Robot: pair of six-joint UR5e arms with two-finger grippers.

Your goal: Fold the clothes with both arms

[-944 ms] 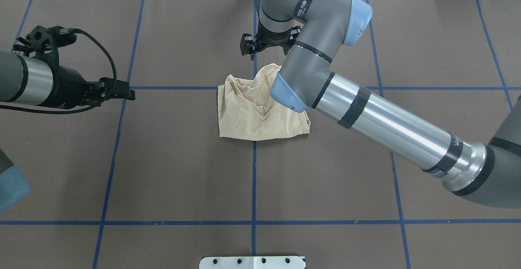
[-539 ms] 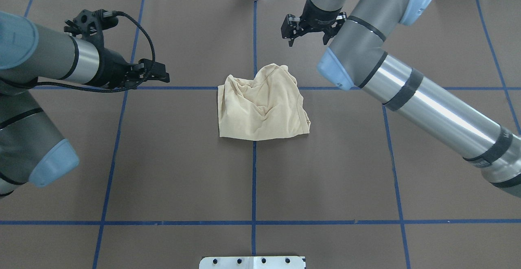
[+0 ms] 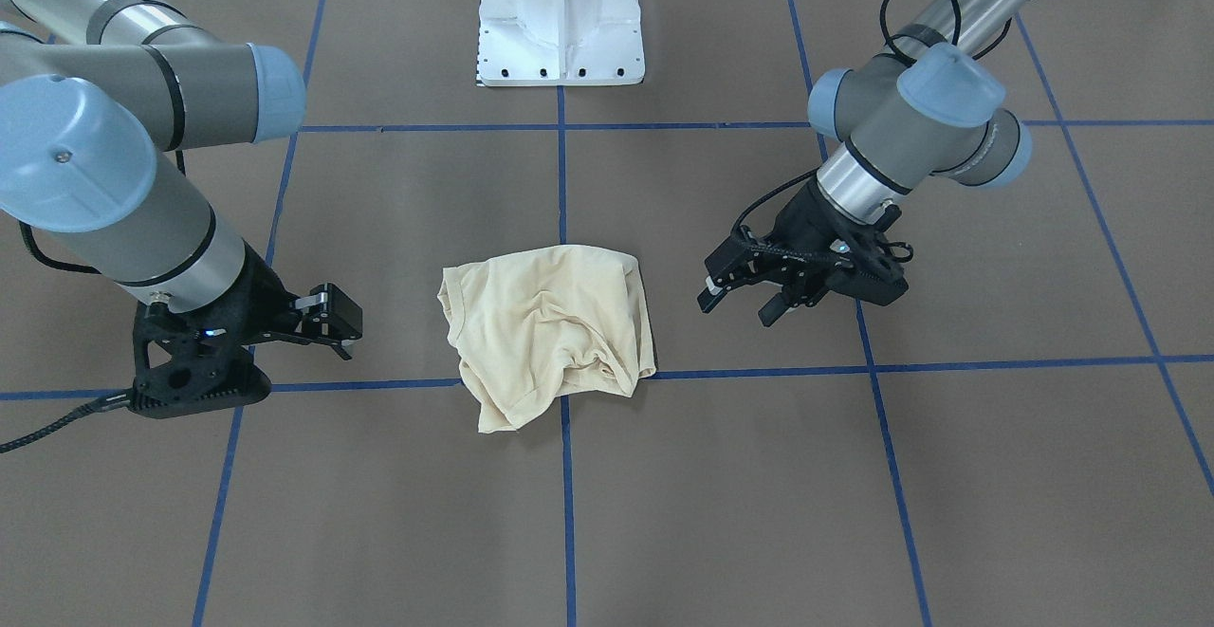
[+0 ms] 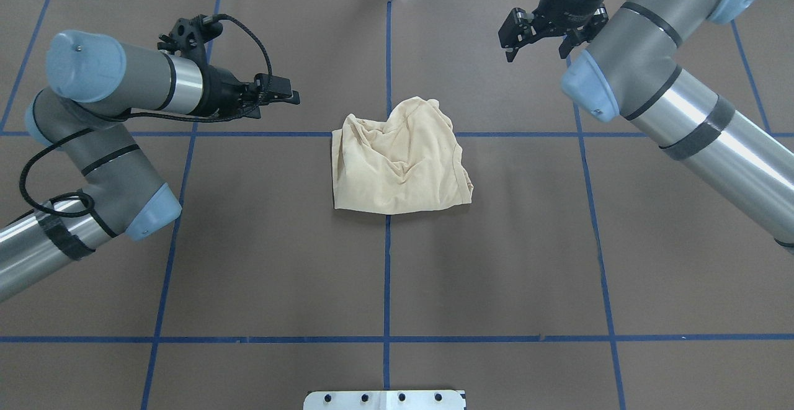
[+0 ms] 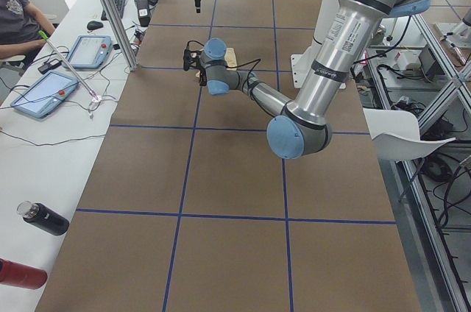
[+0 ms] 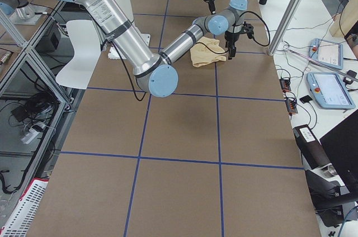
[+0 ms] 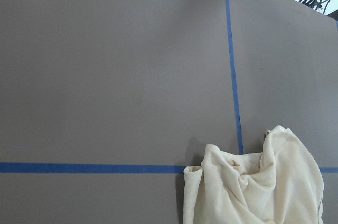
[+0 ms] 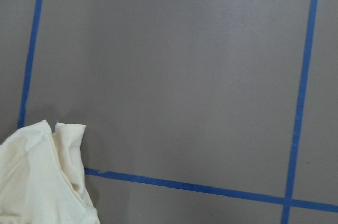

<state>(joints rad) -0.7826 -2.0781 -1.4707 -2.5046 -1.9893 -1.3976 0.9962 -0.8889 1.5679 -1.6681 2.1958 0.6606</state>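
The clothes (image 4: 397, 160) are one cream-yellow shirt, lying crumpled in a loose heap at the table's middle; its print is hidden. The shirt also shows in the front view (image 3: 550, 323), at the lower edge of the left wrist view (image 7: 259, 182) and in the lower left corner of the right wrist view (image 8: 37, 176). My left gripper (image 4: 290, 95) hovers to the shirt's left and slightly beyond it, open and empty (image 3: 738, 303). My right gripper (image 4: 538, 49) hangs a short way beyond the shirt and to its right, open and empty (image 3: 341, 328).
Blue tape lines (image 4: 387, 273) divide the brown table cover into squares. The white pedestal base (image 3: 560, 29) stands at the robot's side. A person (image 5: 18, 18) sits at a side desk with tablets (image 5: 44, 93). Bottles (image 5: 43, 218) stand at that desk's near end.
The right arm swung away from above the shirt to the right. The left gripper advanced right toward the shirt. The shirt lies as before.
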